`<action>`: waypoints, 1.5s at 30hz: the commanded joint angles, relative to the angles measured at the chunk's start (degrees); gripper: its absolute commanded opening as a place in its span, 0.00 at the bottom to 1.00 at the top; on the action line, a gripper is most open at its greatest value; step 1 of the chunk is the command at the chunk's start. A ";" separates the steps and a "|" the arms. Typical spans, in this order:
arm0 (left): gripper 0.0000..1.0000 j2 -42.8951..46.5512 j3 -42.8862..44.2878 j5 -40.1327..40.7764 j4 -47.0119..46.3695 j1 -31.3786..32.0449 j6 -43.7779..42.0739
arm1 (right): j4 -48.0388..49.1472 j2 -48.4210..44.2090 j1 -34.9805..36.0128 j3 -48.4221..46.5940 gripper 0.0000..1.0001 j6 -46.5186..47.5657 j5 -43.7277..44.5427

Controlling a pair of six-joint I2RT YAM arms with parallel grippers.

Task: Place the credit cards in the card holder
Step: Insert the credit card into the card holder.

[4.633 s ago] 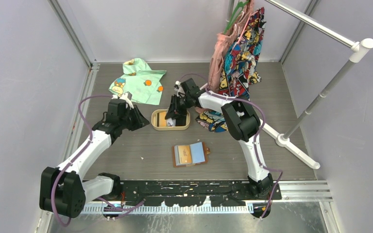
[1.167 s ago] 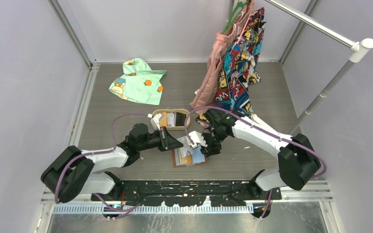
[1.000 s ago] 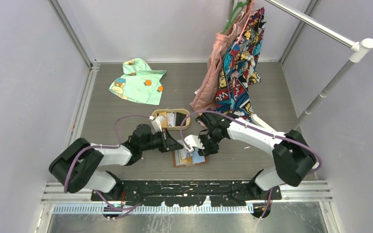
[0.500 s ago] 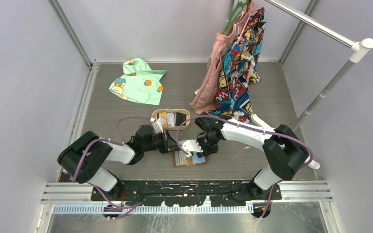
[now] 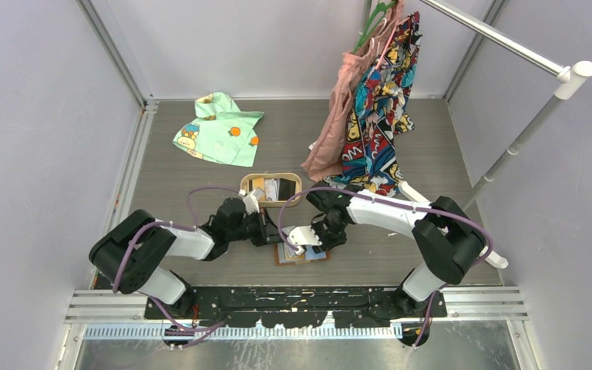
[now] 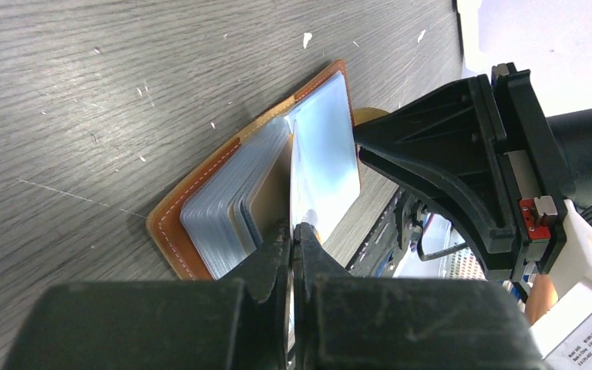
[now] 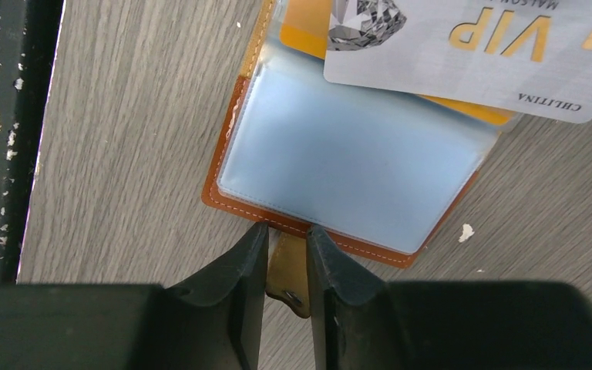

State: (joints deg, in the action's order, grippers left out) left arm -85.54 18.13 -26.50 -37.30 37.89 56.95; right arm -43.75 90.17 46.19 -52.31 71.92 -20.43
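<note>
Two grippers are meeting over the card holder [image 6: 223, 204], which is lying open on the table [image 6: 85, 92] just in front of the tray [image 5: 271, 176] where more credit cards [image 5: 276, 188] are waiting. The left gripper [image 6: 293, 235] is clenched on a grey VIP card, pinching its edge and holding it tilted over the open holder. The right gripper [image 7: 287, 254] is closing on the snap tab [image 7: 289, 284] at the holder's edge, one finger on each side of it, to pin the wallet in place. The grey VIP card [image 7: 470, 54] is held above an orange card [image 7: 304, 27]. The wrist view is cutting both off, so I cannot tell whether the orange one is seated in a slot or resting loose on top.

The thin card is proving the weak point. The left fingers are gripping only its rim, so any upward or sideways tug is risking a slip that lets the card fall. If the right arm is pulling on the tab while the left is pushing the card in, the whole holder is likely to skid or tip, and a loose card would be sliding off onto the table. The two grippers are also working very near each other, so a careless swing from either is threatening a knock between them.
</note>
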 commanded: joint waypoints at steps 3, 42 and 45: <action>0.00 -0.68 1.96 1.32 1.76 1.41 -0.37 | -0.80 0.10 0.53 -1.61 0.29 0.37 -0.23; 0.00 -5.69 9.44 -1.14 18.58 3.73 1.37 | -0.51 -0.17 0.63 -1.82 0.27 -0.35 -0.32; 0.00 -6.14 10.08 -1.55 19.52 3.68 1.37 | -0.47 -0.12 0.60 -1.83 0.27 -0.34 -0.31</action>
State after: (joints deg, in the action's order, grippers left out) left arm -90.06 27.59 -28.10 -23.20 41.28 60.71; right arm -44.01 90.17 46.44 -52.31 71.85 -20.38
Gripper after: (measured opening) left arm 0.009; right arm 0.277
